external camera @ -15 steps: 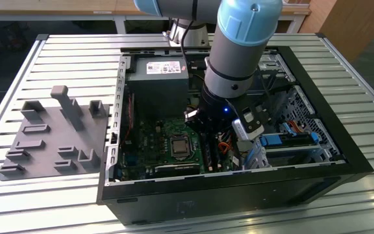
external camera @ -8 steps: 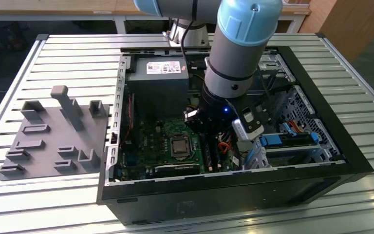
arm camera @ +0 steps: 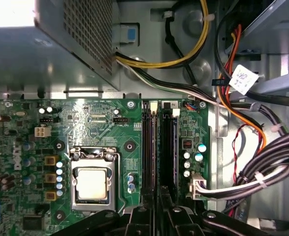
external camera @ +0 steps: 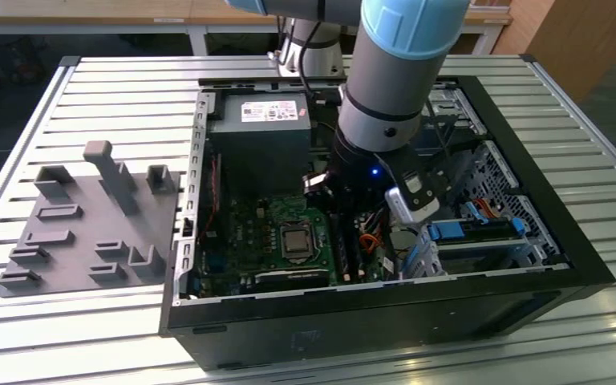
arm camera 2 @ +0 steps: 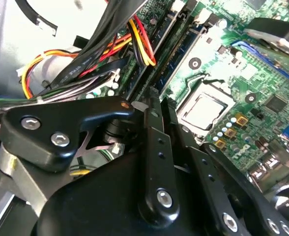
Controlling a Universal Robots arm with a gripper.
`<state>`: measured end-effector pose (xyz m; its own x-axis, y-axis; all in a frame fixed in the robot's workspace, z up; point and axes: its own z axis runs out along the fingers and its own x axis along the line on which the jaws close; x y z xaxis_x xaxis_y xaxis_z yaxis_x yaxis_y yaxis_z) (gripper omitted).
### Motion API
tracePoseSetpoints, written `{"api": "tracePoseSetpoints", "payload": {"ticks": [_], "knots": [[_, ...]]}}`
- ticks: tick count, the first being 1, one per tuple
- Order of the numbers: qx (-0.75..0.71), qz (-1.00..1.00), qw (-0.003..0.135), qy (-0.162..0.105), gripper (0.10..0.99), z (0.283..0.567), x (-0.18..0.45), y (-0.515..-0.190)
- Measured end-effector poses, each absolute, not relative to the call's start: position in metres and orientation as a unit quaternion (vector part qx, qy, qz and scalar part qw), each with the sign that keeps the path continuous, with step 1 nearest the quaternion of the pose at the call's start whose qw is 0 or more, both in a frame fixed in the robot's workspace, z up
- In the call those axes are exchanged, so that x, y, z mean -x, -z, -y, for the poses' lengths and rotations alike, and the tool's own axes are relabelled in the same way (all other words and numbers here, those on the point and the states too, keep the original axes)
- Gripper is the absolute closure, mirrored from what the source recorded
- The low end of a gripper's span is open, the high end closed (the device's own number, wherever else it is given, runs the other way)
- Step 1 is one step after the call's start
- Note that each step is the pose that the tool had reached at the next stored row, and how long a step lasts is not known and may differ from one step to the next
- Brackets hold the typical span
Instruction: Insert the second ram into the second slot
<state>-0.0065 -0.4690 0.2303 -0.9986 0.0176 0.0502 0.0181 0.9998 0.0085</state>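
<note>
My gripper [arm camera: 157, 210] is down inside the open computer case [external camera: 565, 265], right over the two long dark memory slots beside the processor socket [arm camera: 93, 183]. Its black fingers [arm camera 2: 153, 142] lie close together, slightly open, with their tips at the near end of the slots. A dark strip fills each slot: one [arm camera: 148, 147] next to the socket, the other [arm camera: 168, 152] on the cable side. The second ram seems to be the strip in line with the fingertips, seen edge-on. Whether the fingers pinch it or just rest on it I cannot tell.
Bundles of black, red and yellow cables [arm camera: 262, 167] crowd the side of the slots away from the socket. The grey power supply [external camera: 260, 136] sits at the case's far end. Bright blue drive clips [external camera: 468, 231] lie on the exterior view's right. A grey holder [external camera: 83, 224] stands outside on the slatted table.
</note>
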Motion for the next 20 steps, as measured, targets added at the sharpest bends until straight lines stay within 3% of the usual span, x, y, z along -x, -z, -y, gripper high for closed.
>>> {"api": "tracePoseSetpoints", "payload": {"ticks": [4, 5, 7, 20], "knots": [[0.009, 1.000, 0.026, 0.005, 0.894, 0.4689, 0.0064, -0.2319], [0.009, 1.000, 0.026, 0.005, 0.965, 0.4689, 0.0064, -0.2319], [0.009, 1.000, 0.026, 0.004, 0.980, 0.4689, 0.0064, -0.2320], [0.009, 1.000, 0.026, 0.004, 0.980, 0.4671, 0.0060, -0.2229]]}}
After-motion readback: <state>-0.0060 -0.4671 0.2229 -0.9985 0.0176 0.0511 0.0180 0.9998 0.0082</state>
